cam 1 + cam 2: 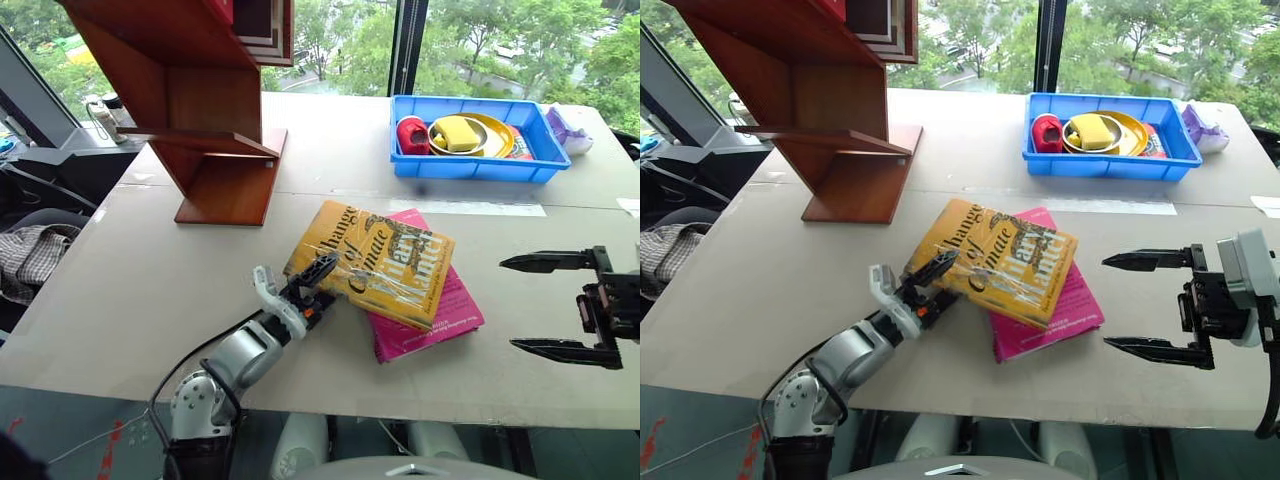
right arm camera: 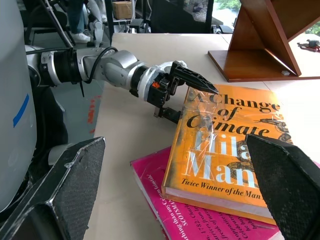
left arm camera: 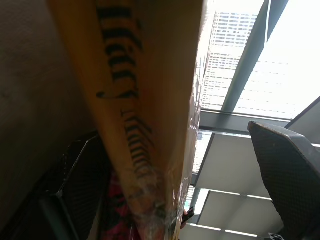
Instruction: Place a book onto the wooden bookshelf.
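The yellow book, "A Change of Climate", lies flat on a pink book at the middle of the table. My left gripper is open at the yellow book's near left corner. One finger is over the cover and the other under the edge, as the right wrist view shows of the left gripper. In the left wrist view the book's edge runs between the fingers, with a gap on one side. My right gripper hangs open to the right of both books, holding nothing. The wooden bookshelf stands at the far left.
A blue tray holding a yellow plate, a sponge and a red item sits at the back right. A crumpled purple-white object lies beside it. A chair with checked cloth stands off the table's left edge.
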`<control>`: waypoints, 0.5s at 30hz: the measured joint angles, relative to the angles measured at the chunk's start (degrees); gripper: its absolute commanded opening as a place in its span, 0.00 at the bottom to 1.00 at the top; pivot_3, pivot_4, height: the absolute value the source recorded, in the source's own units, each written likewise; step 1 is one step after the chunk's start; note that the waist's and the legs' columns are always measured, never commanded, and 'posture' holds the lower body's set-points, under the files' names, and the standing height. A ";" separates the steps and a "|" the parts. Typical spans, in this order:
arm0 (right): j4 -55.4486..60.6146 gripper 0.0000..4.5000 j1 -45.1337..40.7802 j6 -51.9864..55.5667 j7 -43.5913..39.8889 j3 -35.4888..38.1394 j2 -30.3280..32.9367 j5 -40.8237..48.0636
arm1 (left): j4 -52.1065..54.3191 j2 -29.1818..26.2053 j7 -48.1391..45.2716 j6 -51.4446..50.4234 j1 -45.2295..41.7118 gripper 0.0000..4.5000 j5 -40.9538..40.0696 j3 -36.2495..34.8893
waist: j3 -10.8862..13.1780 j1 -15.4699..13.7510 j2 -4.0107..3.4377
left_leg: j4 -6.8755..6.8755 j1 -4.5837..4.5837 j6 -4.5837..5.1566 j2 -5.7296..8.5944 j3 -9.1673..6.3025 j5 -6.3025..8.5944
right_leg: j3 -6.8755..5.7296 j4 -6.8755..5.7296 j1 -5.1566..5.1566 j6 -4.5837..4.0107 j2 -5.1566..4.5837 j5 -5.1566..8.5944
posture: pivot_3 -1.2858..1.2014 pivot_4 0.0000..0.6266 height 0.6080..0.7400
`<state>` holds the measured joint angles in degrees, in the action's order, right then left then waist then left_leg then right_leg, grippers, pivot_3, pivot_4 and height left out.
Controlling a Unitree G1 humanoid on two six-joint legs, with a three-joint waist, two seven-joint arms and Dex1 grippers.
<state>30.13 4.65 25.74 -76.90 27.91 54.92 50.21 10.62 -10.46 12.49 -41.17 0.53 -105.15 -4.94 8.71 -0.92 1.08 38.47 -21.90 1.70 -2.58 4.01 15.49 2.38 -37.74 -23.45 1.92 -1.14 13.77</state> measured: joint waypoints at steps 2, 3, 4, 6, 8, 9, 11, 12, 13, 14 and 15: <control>0.20 1.00 -0.01 0.55 0.66 0.00 0.16 0.38 | -0.46 0.70 0.00 -0.32 -0.40 0.50 0.33 -0.15 | -0.01 0.04 -0.02 | -0.01 0.00 0.00 0.00 0.00 0.00 | 0.00 0.00 0.00 0.00 0.00 0.00 | 0.52 0.24 1.00; 0.30 1.00 -0.12 0.80 1.03 0.00 0.22 0.54 | -0.57 0.79 0.00 -0.56 -0.45 0.41 0.33 -0.26 | -0.02 0.01 -0.04 | -0.01 0.00 0.00 0.00 -0.01 0.00 | 0.00 0.00 0.00 0.00 -0.01 0.00 | 0.52 0.24 1.00; 0.34 1.00 -0.43 1.10 1.29 0.00 0.22 0.68 | -0.63 0.91 0.00 -0.70 -0.48 0.31 0.33 -0.35 | -0.03 0.01 -0.06 | -0.01 -0.01 0.00 0.00 -0.01 0.00 | 0.00 0.00 0.00 0.00 -0.01 0.00 | 0.52 0.24 1.00; 0.38 1.00 -1.38 1.49 2.37 -0.02 0.21 1.00 | -0.68 1.18 -0.09 -0.98 -0.51 0.18 0.32 -0.80 | -0.04 0.01 -0.06 | -0.01 0.00 0.00 0.00 -0.01 0.00 | -0.01 0.00 0.00 0.01 -0.02 0.00 | 0.52 0.24 1.00; 0.38 1.00 -1.96 1.59 3.06 -0.21 0.18 1.30 | -0.62 1.14 -0.10 -1.26 -0.49 0.08 0.39 -1.21 | -0.03 0.03 -0.06 | -0.01 -0.01 0.00 0.00 -0.01 0.00 | -0.01 0.01 0.00 0.01 -0.02 0.01 | 0.52 0.24 1.00; 0.37 1.00 -2.07 1.60 3.25 -0.29 0.18 1.36 | -0.60 1.13 -0.14 -1.32 -0.47 0.06 0.40 -1.25 | -0.04 0.03 -0.06 | -0.01 -0.01 0.00 0.00 -0.01 0.00 | -0.01 0.01 0.00 0.01 -0.02 0.01 | 0.52 0.24 1.00; 0.31 1.00 -2.49 1.60 3.81 -0.99 -0.09 1.35 | -0.02 0.58 -0.52 -1.70 -0.13 0.05 0.53 -1.70 | -0.01 0.08 -0.02 | -0.03 -0.03 0.00 -0.01 -0.03 0.00 | -0.02 0.02 -0.03 0.01 -0.02 0.00 | 0.52 0.24 1.00; 0.31 1.00 -2.53 1.60 3.87 -1.13 -0.17 1.36 | 0.07 0.43 -0.64 -1.85 -0.04 0.05 0.53 -1.77 | -0.01 0.08 -0.02 | -0.04 -0.04 0.00 -0.02 -0.02 0.00 | -0.02 0.03 -0.03 0.01 -0.02 0.00 | 0.52 0.24 1.00; 0.28 1.00 -2.91 1.62 4.23 -1.39 -0.42 1.46 | 1.05 -1.11 -1.72 -2.39 0.38 0.05 1.12 -1.77 | 0.04 0.16 0.06 | -0.05 -0.05 0.00 -0.02 -0.01 0.00 | -0.01 0.02 -0.06 0.01 -0.02 0.01 | 0.52 0.24 1.00; 0.22 1.00 -2.95 1.62 4.47 -1.51 -0.49 1.54 | 2.00 -3.14 -2.69 -3.24 0.62 0.05 1.85 -1.87 | 0.13 0.21 0.20 | -0.08 -0.09 0.00 -0.05 -0.02 0.00 | -0.02 0.04 -0.11 0.00 0.02 0.00 | 0.52 0.24 1.00; 0.11 1.00 -2.94 1.62 4.62 -1.64 -0.52 1.54 | 2.60 -4.22 -3.42 -3.59 0.76 0.05 2.03 -2.44 | 0.17 0.27 0.25 | -0.09 -0.10 -0.01 -0.08 0.00 0.00 | -0.01 0.08 -0.12 0.00 0.01 0.00 | 0.52 0.24 1.00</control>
<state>30.24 1.71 27.37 -72.28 26.27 54.40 51.76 13.22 -14.68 9.07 -44.76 1.29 -103.13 -7.38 8.88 -0.65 1.33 38.38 -22.00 1.69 -2.66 4.02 15.50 2.37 -37.66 -23.57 1.92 -1.12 13.77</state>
